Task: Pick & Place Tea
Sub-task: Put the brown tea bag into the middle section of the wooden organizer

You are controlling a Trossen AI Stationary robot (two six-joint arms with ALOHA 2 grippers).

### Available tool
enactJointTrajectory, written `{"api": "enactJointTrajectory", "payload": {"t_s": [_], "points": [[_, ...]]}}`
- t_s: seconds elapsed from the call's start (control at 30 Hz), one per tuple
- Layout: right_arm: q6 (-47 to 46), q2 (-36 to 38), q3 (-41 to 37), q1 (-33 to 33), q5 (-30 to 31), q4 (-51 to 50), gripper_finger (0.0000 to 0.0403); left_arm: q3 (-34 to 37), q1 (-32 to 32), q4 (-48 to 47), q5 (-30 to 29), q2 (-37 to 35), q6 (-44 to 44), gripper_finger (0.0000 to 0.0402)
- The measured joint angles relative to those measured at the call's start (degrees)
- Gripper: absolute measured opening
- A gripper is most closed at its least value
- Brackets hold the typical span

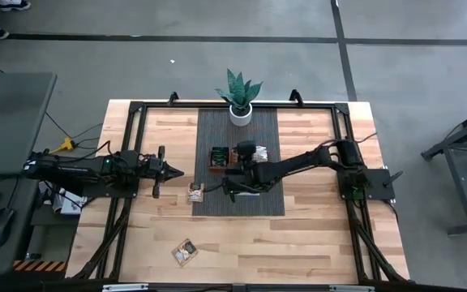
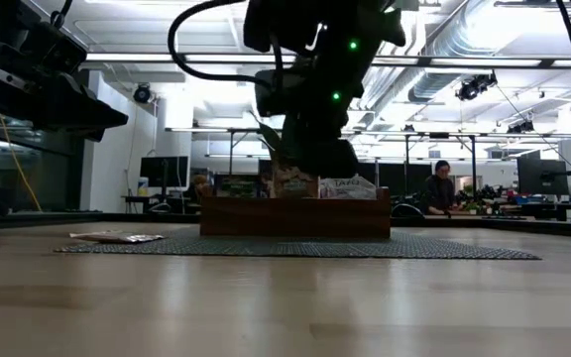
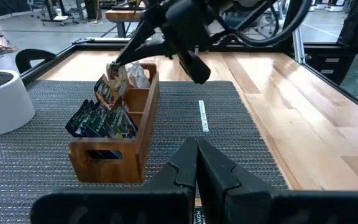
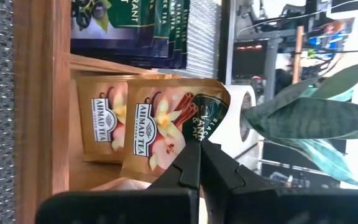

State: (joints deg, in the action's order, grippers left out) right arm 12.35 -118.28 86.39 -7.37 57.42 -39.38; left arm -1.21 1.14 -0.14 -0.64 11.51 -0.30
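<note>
My right gripper point(image 4: 199, 152) is pinched tight on the top edge of an orange-and-white tea packet point(image 4: 160, 134), which hangs straight below my fingertips with its long side running down into the middle compartment of the wooden tray point(image 3: 143, 118). A second packet of the same kind point(image 4: 101, 124) stands just behind it in that compartment, and the dark green packets point(image 4: 138, 31) fill the compartment next door, beyond the divider. So the move ahead turns on one thing: the packet is already directly under my fingers and over the slot, and I judge that lowering a little and letting go is all that remains for this one. The packet tilts slightly against its neighbour, so it may lean rather than stand when I release it. In the overhead view my right gripper point(image 1: 235, 172) sits over the tray point(image 1: 219, 168) on the dark mat point(image 1: 262, 199), with the potted plant point(image 1: 240, 99) beyond it. My left gripper point(image 1: 167, 170) waits off the mat's edge, fingers pressed together on nothing. It is the nearer of the two to a loose packet point(image 1: 195, 191) lying flat at the mat's border, just ahead of its tips. Another packet point(image 1: 186, 252) lies well apart on the bare table point(image 1: 314, 243), nearer the front edge, also on my left arm's side.
</note>
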Motion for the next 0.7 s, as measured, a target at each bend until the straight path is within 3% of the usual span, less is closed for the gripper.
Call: {"api": "enactJointTrajectory", "payload": {"t_s": [0.4,0.7], "points": [[-0.8,-1.1,0.0,2.0,-8.4,0.9,0.0,0.0,0.0,0.0,0.0,0.0,0.0,0.0001],[-1.8,-1.1,0.0,2.0,-10.7,0.9,0.0021,0.0,0.0,0.0,0.0,0.0,0.0,0.0001]]}}
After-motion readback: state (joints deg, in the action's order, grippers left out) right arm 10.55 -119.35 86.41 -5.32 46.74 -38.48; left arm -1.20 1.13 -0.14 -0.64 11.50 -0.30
